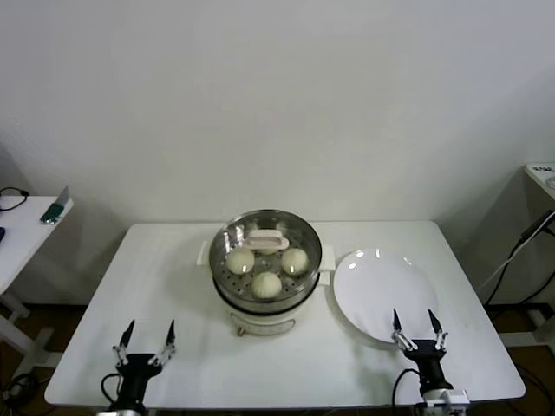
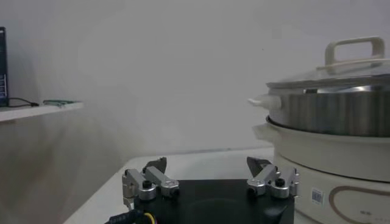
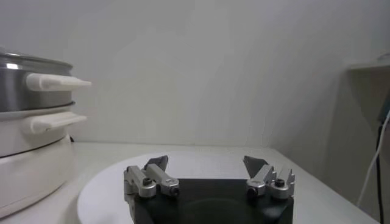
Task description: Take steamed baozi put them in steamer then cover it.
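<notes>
I see three buns (image 1: pixel 266 283) in the steamer (image 1: pixel 265 299) mid-counter, lid (image 1: pixel 267 239) on. Both end effectors, left (image 1: pixel 147 341) and right (image 1: pixel 417 328), wide and empty at the near edge. A careless reach could knock the plate (image 1: pixel 381 295).

From my remote seat, non-task stuff only: white table (image 1: pixel 173 286) under everything, plain white wall (image 1: pixel 277 95) behind. Flat white plate (image 1: pixel 377 286) sits on table's right half, bare, well back from front edge. Second white table (image 1: pixel 22 230) off to left with small green-ish object (image 1: pixel 55 209) on its corner plus black cable (image 1: pixel 10 192). Far right: another white surface (image 1: pixel 542 178), black cable (image 1: pixel 525 232) hanging beside it.
</notes>
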Controlling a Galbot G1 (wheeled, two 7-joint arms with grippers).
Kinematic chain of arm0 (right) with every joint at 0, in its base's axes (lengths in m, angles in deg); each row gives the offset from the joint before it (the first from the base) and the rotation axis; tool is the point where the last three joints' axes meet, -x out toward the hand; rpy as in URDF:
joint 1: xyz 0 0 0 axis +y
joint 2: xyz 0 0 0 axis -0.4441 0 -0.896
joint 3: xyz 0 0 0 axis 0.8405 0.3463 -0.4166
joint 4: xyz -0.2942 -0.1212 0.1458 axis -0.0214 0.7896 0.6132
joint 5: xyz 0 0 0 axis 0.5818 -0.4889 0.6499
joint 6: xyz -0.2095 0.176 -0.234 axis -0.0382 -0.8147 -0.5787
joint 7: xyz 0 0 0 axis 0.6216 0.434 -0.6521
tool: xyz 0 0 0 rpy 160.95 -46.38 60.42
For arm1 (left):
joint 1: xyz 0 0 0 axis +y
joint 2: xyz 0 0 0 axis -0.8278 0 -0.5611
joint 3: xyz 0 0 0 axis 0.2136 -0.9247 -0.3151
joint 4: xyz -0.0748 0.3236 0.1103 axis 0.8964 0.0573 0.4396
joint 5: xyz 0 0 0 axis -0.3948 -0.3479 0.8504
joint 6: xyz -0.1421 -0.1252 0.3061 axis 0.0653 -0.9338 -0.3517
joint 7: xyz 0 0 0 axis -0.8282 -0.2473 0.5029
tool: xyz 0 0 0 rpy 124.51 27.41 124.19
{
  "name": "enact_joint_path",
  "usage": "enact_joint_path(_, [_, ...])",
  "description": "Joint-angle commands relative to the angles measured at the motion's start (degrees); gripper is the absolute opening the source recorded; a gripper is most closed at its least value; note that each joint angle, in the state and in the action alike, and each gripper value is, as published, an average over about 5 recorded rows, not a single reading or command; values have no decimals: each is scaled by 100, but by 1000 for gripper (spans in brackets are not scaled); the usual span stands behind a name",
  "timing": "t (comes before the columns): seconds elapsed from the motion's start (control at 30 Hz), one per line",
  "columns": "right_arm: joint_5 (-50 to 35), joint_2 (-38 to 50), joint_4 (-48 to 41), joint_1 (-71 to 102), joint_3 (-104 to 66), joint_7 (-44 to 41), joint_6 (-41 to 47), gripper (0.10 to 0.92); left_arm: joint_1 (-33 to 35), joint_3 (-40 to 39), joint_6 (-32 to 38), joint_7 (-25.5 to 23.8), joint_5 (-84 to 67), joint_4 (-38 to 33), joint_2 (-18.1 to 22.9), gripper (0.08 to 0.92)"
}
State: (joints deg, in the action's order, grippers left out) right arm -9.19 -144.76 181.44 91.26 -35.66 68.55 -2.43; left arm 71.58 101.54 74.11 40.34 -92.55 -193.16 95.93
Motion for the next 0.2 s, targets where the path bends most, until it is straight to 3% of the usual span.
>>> enact_joint_path(0.03, [-14,-8,-8,-8,24,-1,17,823,34,-2,42,-27,34,25,2,823])
enact_joint_path(0.2, [-16,-22,-8,-1,31,-6,0,823,29,6,29,-54,91,28,0,823])
